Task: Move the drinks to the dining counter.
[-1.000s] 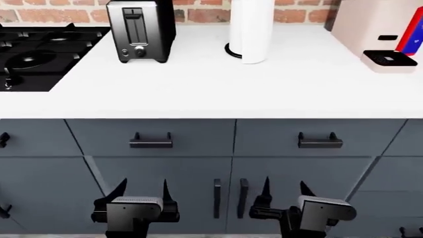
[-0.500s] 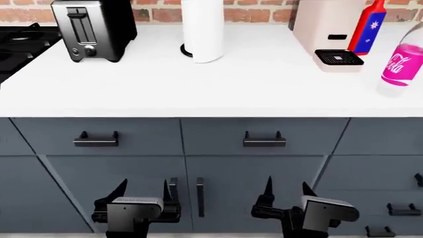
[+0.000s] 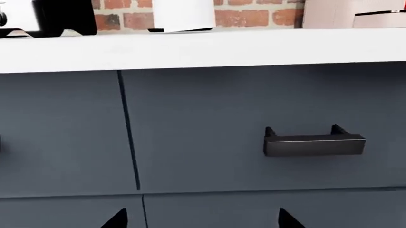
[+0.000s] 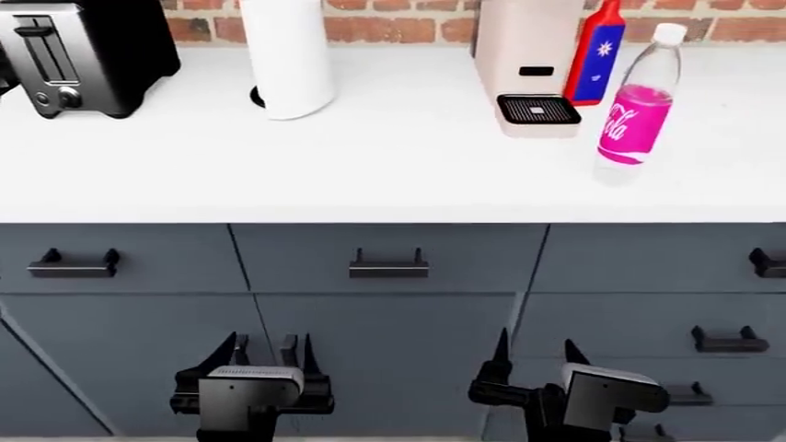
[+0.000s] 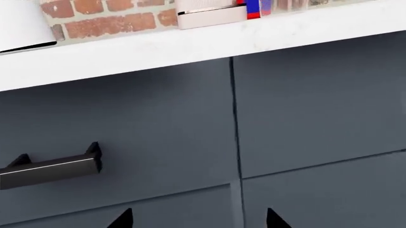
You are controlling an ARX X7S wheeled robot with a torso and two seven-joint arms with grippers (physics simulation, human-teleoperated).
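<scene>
— Your left end effector [image 4: 261, 354] and right end effector [image 4: 536, 355]?
— Both spread wide, empty, low before the drawers.
— The drinks?
— On the white bench [image 4: 368, 157]: clear bottle [image 4: 639, 106] fully visible, red bottle [image 4: 595, 52] cut off at the neck.

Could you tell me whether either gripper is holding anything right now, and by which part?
Nothing is held. The left gripper and right gripper are open and empty, low before the cabinets; the pink bottle and red bottle stand untouched on the white counter.
</scene>
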